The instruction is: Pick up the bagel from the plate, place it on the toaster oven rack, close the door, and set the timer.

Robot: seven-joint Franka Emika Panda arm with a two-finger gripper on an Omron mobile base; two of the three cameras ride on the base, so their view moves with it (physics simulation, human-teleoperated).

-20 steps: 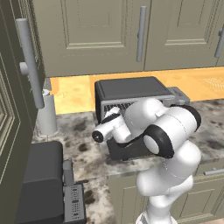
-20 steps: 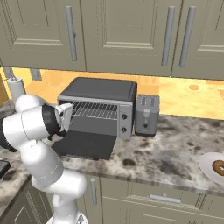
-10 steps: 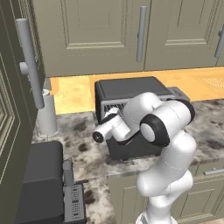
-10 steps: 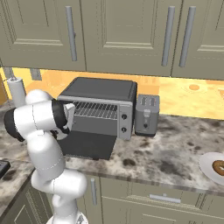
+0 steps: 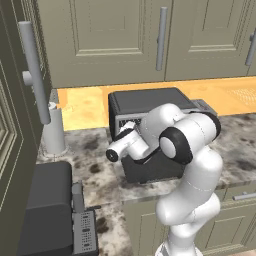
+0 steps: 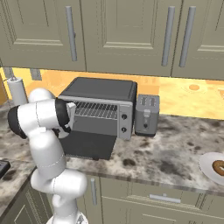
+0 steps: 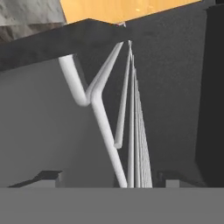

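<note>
The bagel is not in the pincer, which stands released at the mouth of the oven, its two dark tips well apart and clamped on nothing. In the hand view the silver bars of the rack run away between those tips, with the bent front wire just ahead of them, so the pincer sits astride the rack's front edge and level with it; whether a tip touches a wire cannot be told. Around the rack are the oven's dark inner walls. In the right base view the white arm bends in from the left, with its hand at the left end of the oven's opening. The door is open, folded down flat on the counter in front of the oven. A silver toaster stands just beside the oven's right side, where the knobs are. The bagel lies on a plate near the counter's front edge at its far right end, well apart from the oven and the arm. Judged from this, the task is at an early stage: the door is open, but the bagel has not yet been picked up, and placing it on the rack, closing the door and setting the timer all remain.
</note>
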